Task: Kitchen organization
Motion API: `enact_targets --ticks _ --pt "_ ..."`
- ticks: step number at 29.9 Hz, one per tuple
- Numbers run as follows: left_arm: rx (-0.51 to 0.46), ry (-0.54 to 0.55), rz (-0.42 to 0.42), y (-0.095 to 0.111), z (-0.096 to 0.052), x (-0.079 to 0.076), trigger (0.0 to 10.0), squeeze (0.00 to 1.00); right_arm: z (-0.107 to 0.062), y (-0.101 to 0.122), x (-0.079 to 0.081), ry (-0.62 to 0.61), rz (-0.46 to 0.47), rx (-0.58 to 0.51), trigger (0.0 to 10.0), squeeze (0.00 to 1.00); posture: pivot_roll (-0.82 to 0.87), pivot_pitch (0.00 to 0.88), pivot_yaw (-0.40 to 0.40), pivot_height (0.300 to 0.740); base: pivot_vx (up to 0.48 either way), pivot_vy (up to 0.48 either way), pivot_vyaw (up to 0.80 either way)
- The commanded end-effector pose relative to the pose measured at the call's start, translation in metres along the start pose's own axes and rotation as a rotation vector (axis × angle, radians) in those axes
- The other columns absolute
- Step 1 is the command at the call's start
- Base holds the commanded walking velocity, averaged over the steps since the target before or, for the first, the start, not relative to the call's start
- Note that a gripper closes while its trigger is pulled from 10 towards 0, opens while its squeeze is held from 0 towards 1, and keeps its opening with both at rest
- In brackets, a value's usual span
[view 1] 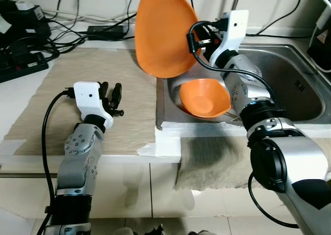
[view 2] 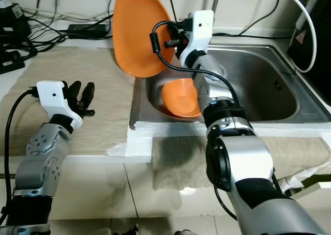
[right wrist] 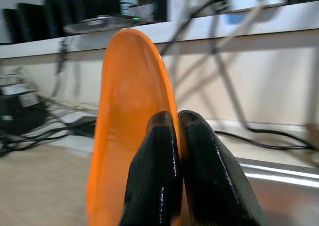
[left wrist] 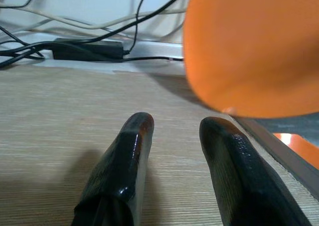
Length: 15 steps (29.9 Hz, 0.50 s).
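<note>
Now the right gripper [view 1: 199,38] is clamped on the rim of an orange plate [view 1: 164,33], one black finger on each face, and holds it up on edge above the seam between the counter and the stainless-steel sink [view 1: 289,85]. Below the plate, an orange bowl [view 1: 204,98] sits tilted in the sink's near left corner. The left gripper [view 1: 113,98] hovers low over the beige woven mat [view 1: 88,79] on the counter, its fingers [left wrist: 124,171] parted with nothing between them, pointing toward the raised plate. A grey cloth [view 1: 212,160] hangs over the counter's front edge before the sink. Black cables and a power brick [view 1: 106,32] lie along the wall behind the mat.
</note>
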<state>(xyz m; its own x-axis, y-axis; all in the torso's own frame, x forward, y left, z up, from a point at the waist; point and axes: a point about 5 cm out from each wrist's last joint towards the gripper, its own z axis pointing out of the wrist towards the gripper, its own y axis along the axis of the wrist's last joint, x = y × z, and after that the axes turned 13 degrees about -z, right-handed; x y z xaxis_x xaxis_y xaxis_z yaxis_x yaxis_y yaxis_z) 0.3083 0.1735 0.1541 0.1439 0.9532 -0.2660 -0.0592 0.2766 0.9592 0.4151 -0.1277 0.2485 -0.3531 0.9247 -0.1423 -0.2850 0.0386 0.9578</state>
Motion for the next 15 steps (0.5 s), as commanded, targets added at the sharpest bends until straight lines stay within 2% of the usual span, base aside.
enact_targets --ticks 1,6,7,11,15 --pt "0.012 0.004 0.008 -0.002 0.001 0.0 10.0 0.0 0.002 0.023 -0.019 -0.063 -0.029 -0.071 0.0 0.0 0.07 0.0 -0.003 0.74 0.0 0.0 0.0" --pt "0.015 0.0 0.01 -0.002 0.002 0.001 10.0 0.0 -0.01 0.015 -0.041 -0.135 -0.055 -0.034 0.0 0.0 0.06 0.0 0.003 0.74 0.0 0.0 0.0" --pt "0.015 0.0 0.01 -0.002 0.002 0.001 10.0 0.0 -0.01 0.015 -0.041 -0.135 -0.055 -0.034 0.0 0.0 0.06 0.0 0.003 0.74 0.0 0.0 0.0" --pt "0.02 -0.006 0.013 -0.003 0.003 0.001 10.0 0.0 -0.024 0.002 -0.058 -0.205 -0.065 0.01 0.0 0.0 0.05 0.0 0.011 0.74 0.0 0.0 0.0" --pt "0.023 -0.01 0.017 -0.003 0.004 0.001 10.0 0.0 -0.032 -0.006 -0.064 -0.231 -0.065 0.039 0.0 0.0 0.05 0.0 0.016 0.74 0.0 0.0 0.0"
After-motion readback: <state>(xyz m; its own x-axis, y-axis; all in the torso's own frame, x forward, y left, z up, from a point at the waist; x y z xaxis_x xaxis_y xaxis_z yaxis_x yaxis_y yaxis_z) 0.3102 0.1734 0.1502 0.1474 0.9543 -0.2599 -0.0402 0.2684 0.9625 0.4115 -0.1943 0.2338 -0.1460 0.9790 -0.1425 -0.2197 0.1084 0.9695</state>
